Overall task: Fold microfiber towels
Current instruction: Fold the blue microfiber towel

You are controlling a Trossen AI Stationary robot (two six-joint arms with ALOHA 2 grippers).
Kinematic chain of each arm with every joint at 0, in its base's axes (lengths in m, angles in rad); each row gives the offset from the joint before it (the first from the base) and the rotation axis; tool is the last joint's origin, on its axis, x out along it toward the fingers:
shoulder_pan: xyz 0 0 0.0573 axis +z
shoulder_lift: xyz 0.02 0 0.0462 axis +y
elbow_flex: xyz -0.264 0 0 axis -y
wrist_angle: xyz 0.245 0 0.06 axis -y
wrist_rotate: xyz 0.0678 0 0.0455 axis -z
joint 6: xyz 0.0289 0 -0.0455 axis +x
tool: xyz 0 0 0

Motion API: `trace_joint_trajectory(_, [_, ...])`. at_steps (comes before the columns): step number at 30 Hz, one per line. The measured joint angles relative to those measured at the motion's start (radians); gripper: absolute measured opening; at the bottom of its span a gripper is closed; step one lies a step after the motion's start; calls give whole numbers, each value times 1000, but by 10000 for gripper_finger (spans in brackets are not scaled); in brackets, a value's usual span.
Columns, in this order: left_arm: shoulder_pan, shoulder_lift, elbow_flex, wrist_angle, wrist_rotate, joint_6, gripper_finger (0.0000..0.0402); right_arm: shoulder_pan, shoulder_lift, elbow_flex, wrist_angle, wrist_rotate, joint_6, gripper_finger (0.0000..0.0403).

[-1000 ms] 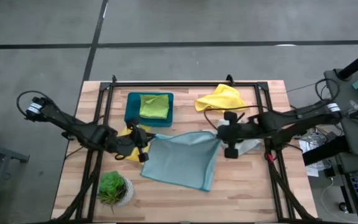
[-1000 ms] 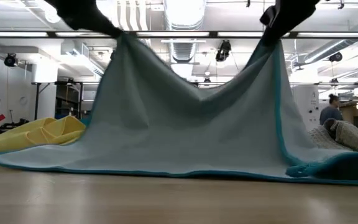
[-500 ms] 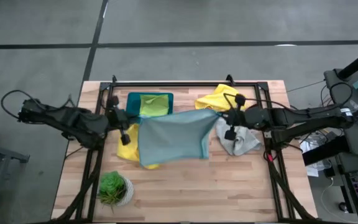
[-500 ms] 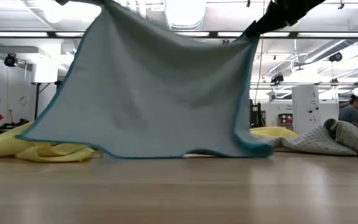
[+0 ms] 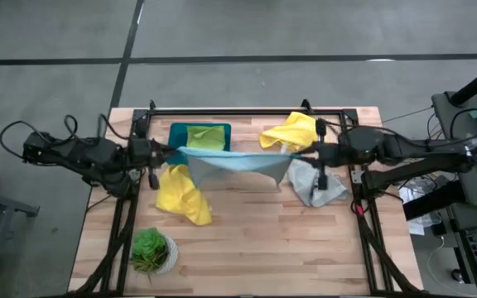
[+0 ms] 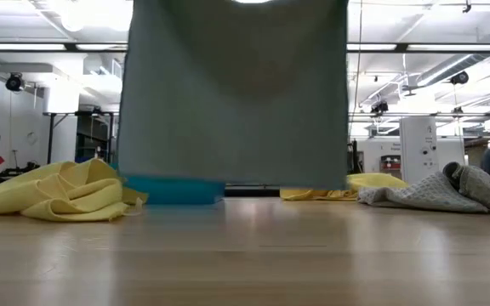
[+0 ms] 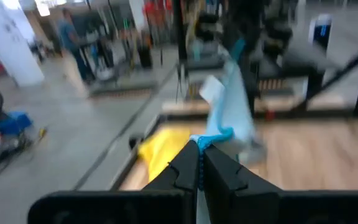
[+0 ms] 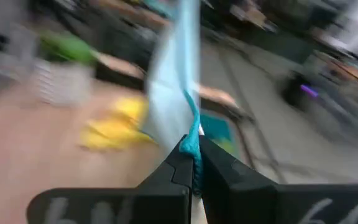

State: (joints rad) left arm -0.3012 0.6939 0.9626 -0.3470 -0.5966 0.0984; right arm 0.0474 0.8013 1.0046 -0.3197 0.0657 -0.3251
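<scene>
The light blue towel hangs as a flat sheet between my two grippers, above the table's far half. My left gripper is shut on one upper corner, my right gripper on the other. A yellow towel lies crumpled on the table under the left end. A second yellow towel lies at the far right, and a pale grey towel lies below my right gripper. A lime green towel lies folded in the teal tray. My left gripper pinches the blue towel's upper corner at its teal hem between its two fingers. It comes level from the table's left. The towel hangs below, clear of the table. My right gripper pinches the other upper corner at the hem between its two fingers. It comes level from the table's right. The towel's top edge runs between the two grippers with little sag.
A small potted plant stands at the near left corner. A black frame runs along the table's far edge and down both sides. The near middle of the wooden table lies bare.
Both grippers have risen and gone toward the table's far edge, staying shut on the towel's corners. The blue towel's lower part, which lay spread on the table, has been drawn up and back. The whole towel now hangs clear as a flat sheet.
</scene>
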Motion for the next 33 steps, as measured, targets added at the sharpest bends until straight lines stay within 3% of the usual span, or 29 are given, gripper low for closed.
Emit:
trace_joint_trajectory(1, [0,5,7,40,1,20,0,0,0,22,4,-9,2,8])
trace_joint_trajectory(6, [0,14,43,65,0,70,0,-3,-1,96,-76,188,-23,8])
trace_joint_trajectory(10, [0,14,45,-1,-28,45,0,-9,1,120,-166,190,-57,8])
trace_joint_trajectory(15, [1,14,45,-138,-142,-40,0,-14,-1,89,-171,253,-57,8])
trace_joint_trajectory(20, [0,3,45,-148,-76,-62,0,-12,5,73,-182,323,-61,8])
trace_joint_trajectory(27, [-9,46,37,-177,248,-182,0,28,0,70,-315,127,114,8])
trace_joint_trajectory(33, [-69,190,1,-177,348,-314,0,123,-2,13,-362,-57,322,8])
